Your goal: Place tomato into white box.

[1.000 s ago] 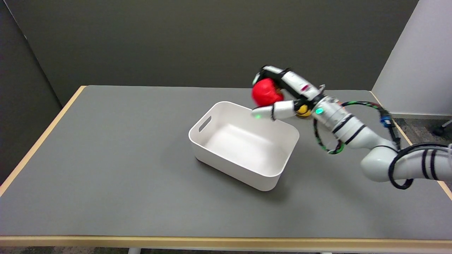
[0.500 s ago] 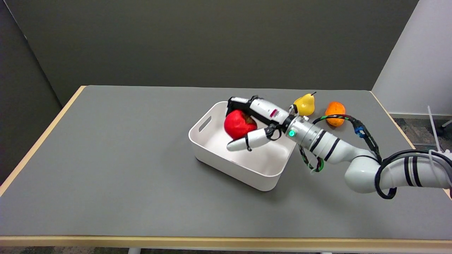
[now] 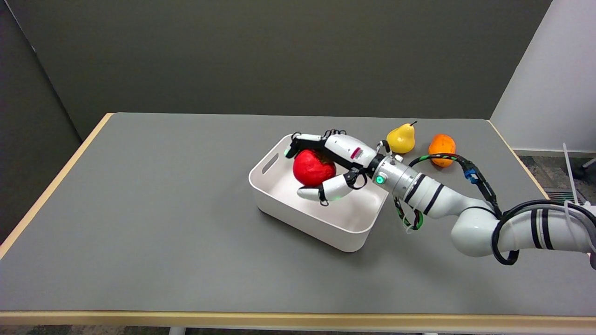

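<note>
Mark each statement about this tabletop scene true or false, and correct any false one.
1. The right hand holds the tomato. True.
2. The tomato is over the white box. True.
3. The pear lies inside the box. False: it stands on the table behind the box.
4. The orange sits left of the pear. False: it sits to the pear's right.
5. The box has a handle cutout. True.
</note>
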